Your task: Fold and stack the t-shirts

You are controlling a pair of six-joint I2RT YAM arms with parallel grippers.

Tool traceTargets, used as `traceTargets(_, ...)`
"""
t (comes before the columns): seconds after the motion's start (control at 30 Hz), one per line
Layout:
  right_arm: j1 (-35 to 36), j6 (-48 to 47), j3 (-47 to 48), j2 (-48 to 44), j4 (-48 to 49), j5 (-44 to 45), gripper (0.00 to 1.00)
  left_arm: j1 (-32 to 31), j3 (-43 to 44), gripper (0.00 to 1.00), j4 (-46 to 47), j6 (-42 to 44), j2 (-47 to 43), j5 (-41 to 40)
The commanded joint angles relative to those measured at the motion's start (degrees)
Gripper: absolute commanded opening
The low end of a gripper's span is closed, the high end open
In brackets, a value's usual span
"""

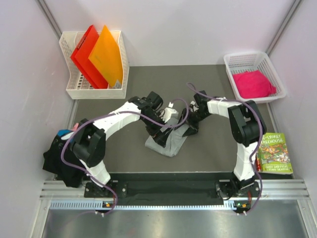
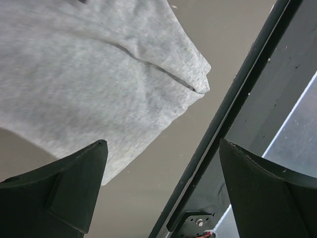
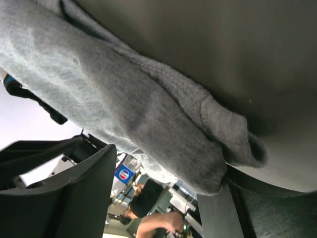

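The grey t-shirt (image 1: 166, 144) lies mostly flat in the middle of the surface (image 1: 124, 151), between the two arms. It is soft, light cloth that will sag and crease wherever it is not held, so a pinch in the middle would likely only gather it into a lump. The better places to take hold are probably the hem and the stitched edges, one hand to each corner, so the cloth can be drawn flat before folding.

The left hand (image 2: 162, 148) is spread wide above one rounded corner of the grey cloth and holds nothing. The right hand (image 3: 166, 171) has a folded, seamed edge of the same shirt between its fingers, with the cloth resting against one of them. It is not yet pinching that edge.

There are more than three t-shirts. Besides the grey one, a pink t-shirt (image 1: 252, 84) sits crumpled in the white basket (image 1: 247, 54) at the far right. A black t-shirt (image 1: 57, 158) is heaped with others at the left edge beside the left arm. Also present are two folders, one red (image 1: 84, 54) and one orange (image 1: 106, 54), standing in one white rack (image 1: 69, 91), and one book (image 1: 273, 152) at the near right.
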Motion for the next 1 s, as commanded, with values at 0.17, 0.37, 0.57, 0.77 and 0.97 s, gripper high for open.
traceTargets(0.17,-1.5,-7.93,8.98,7.97,-8.2,10.8,0.6,-0.73,-3.17,0.99,3.85,0.84,4.9,-3.36)
traceTargets(0.37,-1.77,-8.11,13.64,9.99,-10.92,12.03,0.58,-0.82,-3.26,0.99,3.93,-0.56,9.21,-4.94)
traceTargets(0.57,-2.47,-8.81,18.04,13.24,-13.03,12.73,0.55,-1.95,-1.06,0.99,0.33,-0.65,15.54,-0.82)
traceTargets(0.77,-3.61,-9.95,27.96,18.25,-16.81,11.34,0.52,-6.79,1.14,0.99,-4.41,-1.44,18.44,5.15)
traceTargets(0.97,-3.44,-11.19,36.23,23.79,-18.57,6.94,0.52,-9.52,1.32,0.99,-8.28,-3.37,20.72,15.07)
